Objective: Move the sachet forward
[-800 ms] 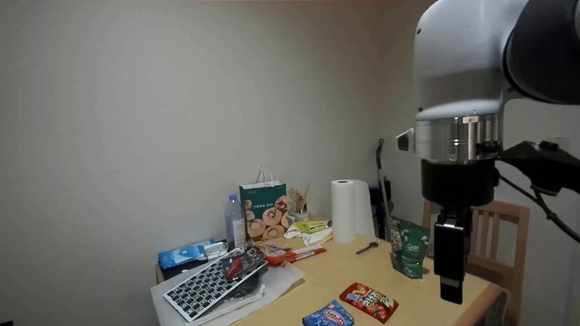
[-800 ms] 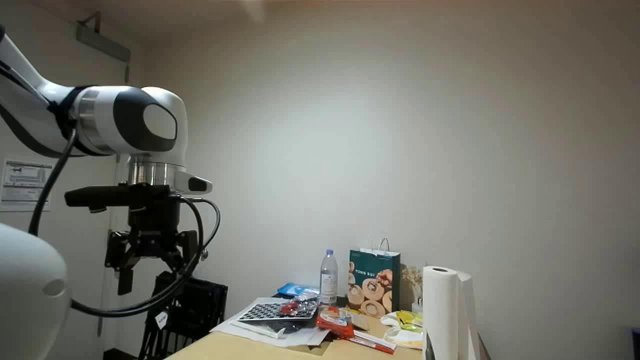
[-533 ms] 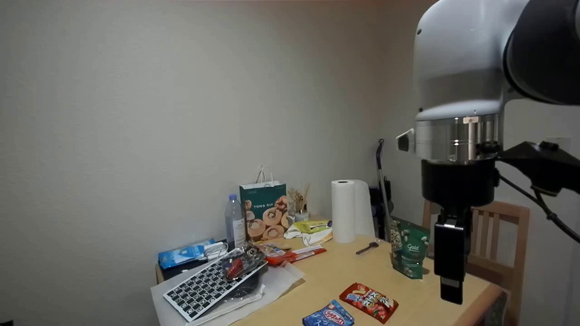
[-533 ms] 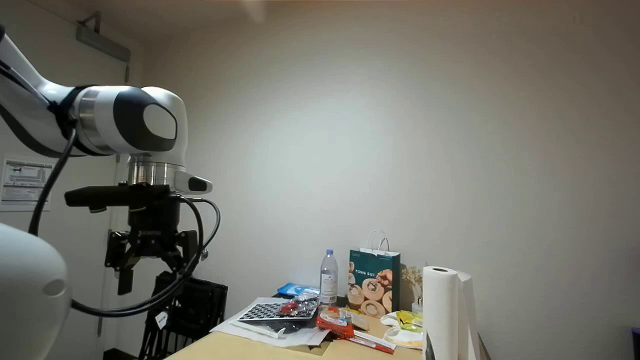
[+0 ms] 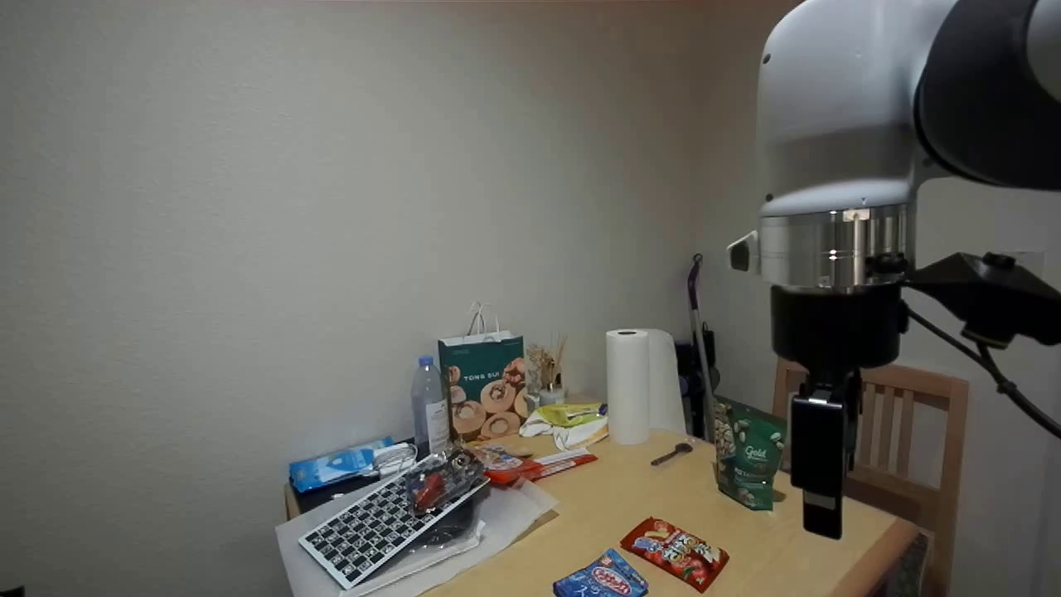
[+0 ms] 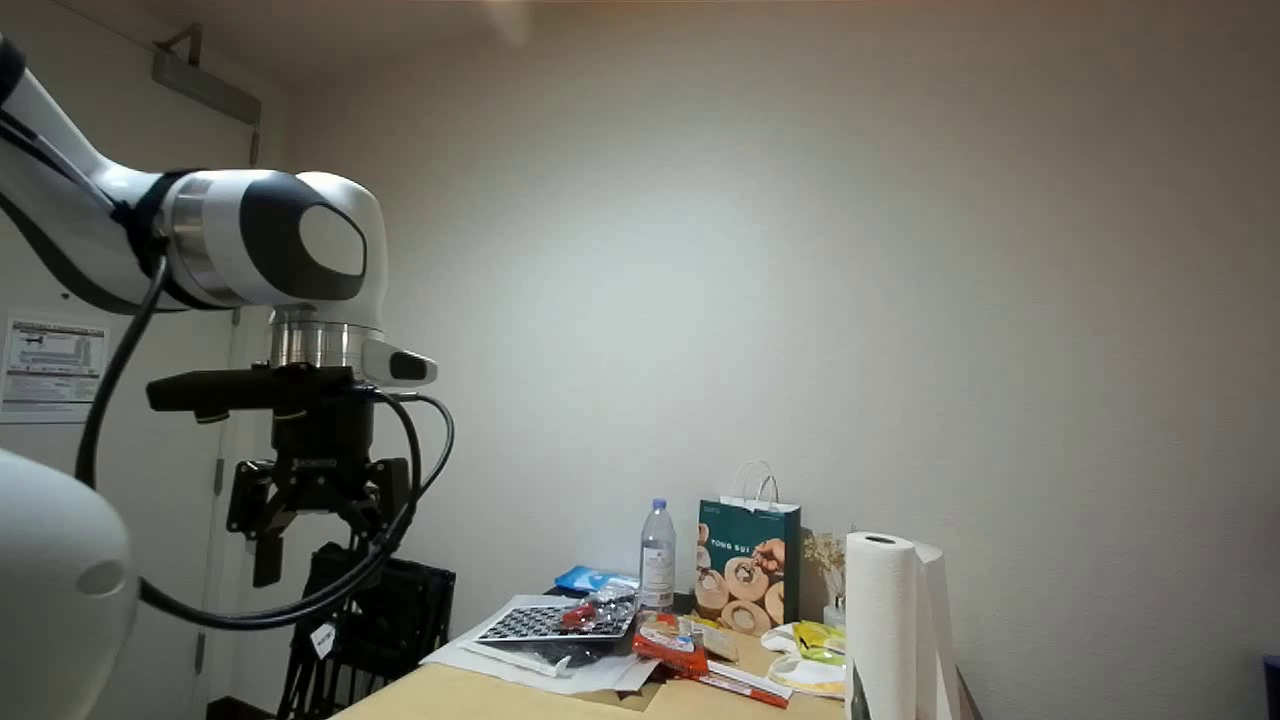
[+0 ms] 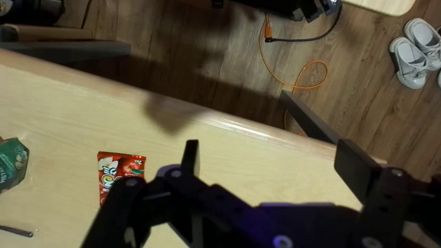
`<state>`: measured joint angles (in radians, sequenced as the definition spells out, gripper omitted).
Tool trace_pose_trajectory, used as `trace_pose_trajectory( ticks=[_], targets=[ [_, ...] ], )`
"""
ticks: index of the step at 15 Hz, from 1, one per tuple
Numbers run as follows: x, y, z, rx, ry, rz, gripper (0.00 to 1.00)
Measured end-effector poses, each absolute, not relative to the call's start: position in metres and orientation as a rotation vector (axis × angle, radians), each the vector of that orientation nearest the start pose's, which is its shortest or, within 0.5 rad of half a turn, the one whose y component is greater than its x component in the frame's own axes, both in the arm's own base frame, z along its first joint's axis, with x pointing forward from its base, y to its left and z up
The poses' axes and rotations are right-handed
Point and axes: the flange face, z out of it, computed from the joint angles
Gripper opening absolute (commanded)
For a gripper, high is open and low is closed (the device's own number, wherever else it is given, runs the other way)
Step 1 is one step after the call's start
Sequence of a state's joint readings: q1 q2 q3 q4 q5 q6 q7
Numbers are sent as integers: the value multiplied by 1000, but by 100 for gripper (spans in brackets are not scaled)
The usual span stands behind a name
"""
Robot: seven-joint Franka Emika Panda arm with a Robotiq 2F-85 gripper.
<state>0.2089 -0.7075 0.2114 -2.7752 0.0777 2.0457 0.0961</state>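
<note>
Green pouch (image 7: pixel 12 167): at the far left of your wrist view, cut off by the frame. It lies to the side of your claw (image 7: pixel 271 162), well apart, roughly along the line on which the fingers (image 7: pixel 190 158) face each other. Your coming move likely turns on this offset: sideways first, then down.

Red packet (image 7: pixel 122 172): flat on the table (image 7: pixel 86 113), between pouch and claw across that view; probably something for you to clear on the way.

Claw: fingers wide apart, nothing held, hanging above the table near its edge. You appear to be at the approach; the pouch has no grip on it yet.

Blue packet (image 5: pixel 601 576): flat, at the bottom of an exterior view; your wrist view does not show it.

Paper roll (image 5: pixel 627 390): upright, taller than the pouch, set farther back.

Green pouch, same view: standing, long axis vertical, in full sight. Your wrist view, looking down, does not give you this height.

Claw, same view: right of the pouch and nearer the camera, edge-on; you cannot read its gap here.

Claw, in an exterior view: one fingertip (image 6: pixel 267 565) plain, its partner lost behind the cable (image 6: pixel 245 622).

Dark sliver (image 6: pixel 860 695): beside the paper roll's foot, too small for you to name; you cannot otherwise find the pouch here.
</note>
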Motion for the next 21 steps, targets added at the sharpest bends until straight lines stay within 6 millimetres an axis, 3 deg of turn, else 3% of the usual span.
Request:
trace_pose_trajectory(
  ticks=[8,16,18,21],
  targets=[
    [305,56,430,-3299,-102,88,100],
    [307,46,434,-3280,-49,75,100],
    [315,28,435,-3242,7,76,100],
    [330,-16,434,-3175,142,77,100]
  ],
)
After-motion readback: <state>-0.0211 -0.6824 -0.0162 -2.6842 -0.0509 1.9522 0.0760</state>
